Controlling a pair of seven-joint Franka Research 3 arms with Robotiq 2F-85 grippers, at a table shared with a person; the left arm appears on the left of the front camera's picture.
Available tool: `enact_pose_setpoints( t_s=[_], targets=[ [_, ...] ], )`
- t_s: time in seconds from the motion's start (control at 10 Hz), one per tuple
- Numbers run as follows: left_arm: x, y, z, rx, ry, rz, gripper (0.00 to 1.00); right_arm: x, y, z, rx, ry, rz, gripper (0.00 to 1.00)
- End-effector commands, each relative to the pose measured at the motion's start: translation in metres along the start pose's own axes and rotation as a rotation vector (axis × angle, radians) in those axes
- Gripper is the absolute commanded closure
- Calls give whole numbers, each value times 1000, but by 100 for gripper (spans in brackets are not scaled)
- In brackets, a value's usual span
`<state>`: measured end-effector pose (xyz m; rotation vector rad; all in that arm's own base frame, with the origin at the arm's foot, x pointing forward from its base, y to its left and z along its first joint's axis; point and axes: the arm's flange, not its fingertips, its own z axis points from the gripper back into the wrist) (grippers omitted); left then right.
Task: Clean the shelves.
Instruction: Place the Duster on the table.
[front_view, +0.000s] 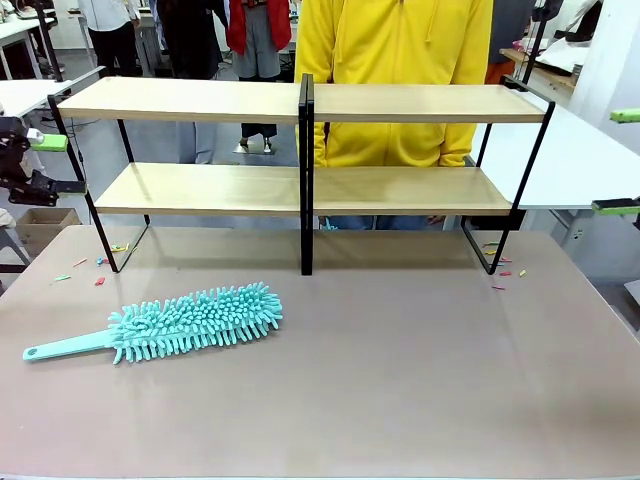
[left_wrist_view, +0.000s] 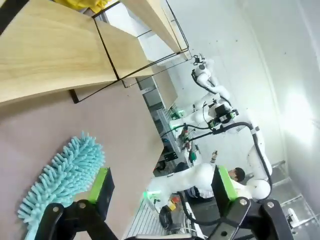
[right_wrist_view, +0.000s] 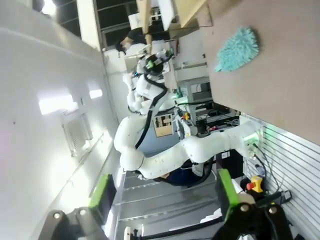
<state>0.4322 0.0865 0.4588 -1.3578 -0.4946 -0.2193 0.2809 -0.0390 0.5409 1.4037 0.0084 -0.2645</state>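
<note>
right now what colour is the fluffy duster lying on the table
Turquoise fluffy duster, handle included; the front view shows it best.

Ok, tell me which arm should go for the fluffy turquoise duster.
Left, probably: the fluffy turquoise duster lies on the table's left half, handle towards the open left gripper, which stands empty.

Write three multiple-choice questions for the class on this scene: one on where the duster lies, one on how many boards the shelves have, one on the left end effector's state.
1. Where is the duster?
A. On the tabletop
B. On the top board
C. In the person's hand

2. How many tiers have the shelves?
A. One
B. Two
C. Four

3. The left end effector is:
A. Open, holding nothing
B. Shut on the duster
C. Shut on a board

Answers: 1 A, it lies flat before the shelves; 2 B, two wooden levels show; 3 A, the fingers stand apart with nothing between them.
</note>
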Motion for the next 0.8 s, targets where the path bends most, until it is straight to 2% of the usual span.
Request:
enact_pose_setpoints(
  t_s=[0.0, 0.7],
  targets=[
    [-2, -13, 3, 37, 17, -78, 0, -3, -3, 2, -69, -14, 20, 0],
    [-2, -13, 3, 37, 17, -78, 0, -3, -3, 2, -69, -14, 20, 0]
  ],
)
